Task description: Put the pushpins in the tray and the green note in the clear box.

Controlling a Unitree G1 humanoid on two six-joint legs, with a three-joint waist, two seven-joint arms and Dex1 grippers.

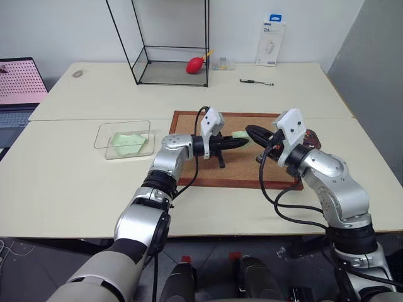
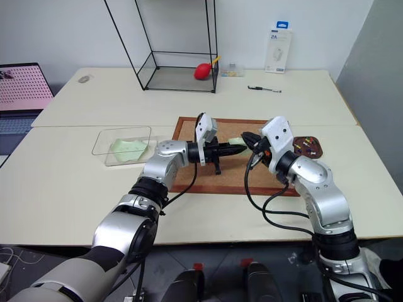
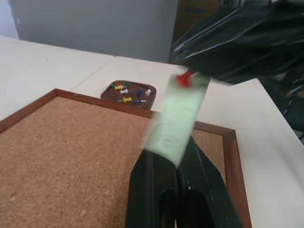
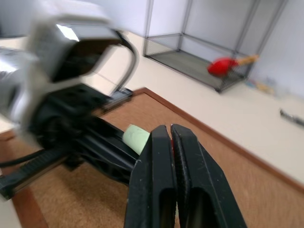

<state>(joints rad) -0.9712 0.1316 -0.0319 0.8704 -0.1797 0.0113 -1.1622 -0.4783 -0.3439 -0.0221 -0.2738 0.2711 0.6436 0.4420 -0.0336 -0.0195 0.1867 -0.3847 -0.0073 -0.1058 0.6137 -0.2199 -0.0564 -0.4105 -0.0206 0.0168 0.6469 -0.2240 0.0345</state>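
My left gripper [image 1: 244, 142] hangs level over the corkboard [image 1: 189, 126], shut on the near end of the green note [image 3: 175, 123]. The pale slip sticks out past its fingertips toward my right gripper [image 1: 250, 131]. That gripper is shut, and a red pushpin [image 3: 183, 78] shows at its fingertips on the note's far end. The small dark brown tray [image 2: 308, 146] lies just off the corkboard's right edge, and several coloured pushpins [image 3: 124, 89] are in it. The clear box [image 1: 124, 139] stands on the table to the left of the corkboard and holds a wavy pale green sheet.
A tall black-framed glass case [image 1: 170, 44] stands at the back with a red blower [image 1: 196, 64] inside it. A pen [image 1: 256, 82] and a white package [image 1: 271, 43] are at the back right. A laptop [image 1: 19, 88] sits at the far left.
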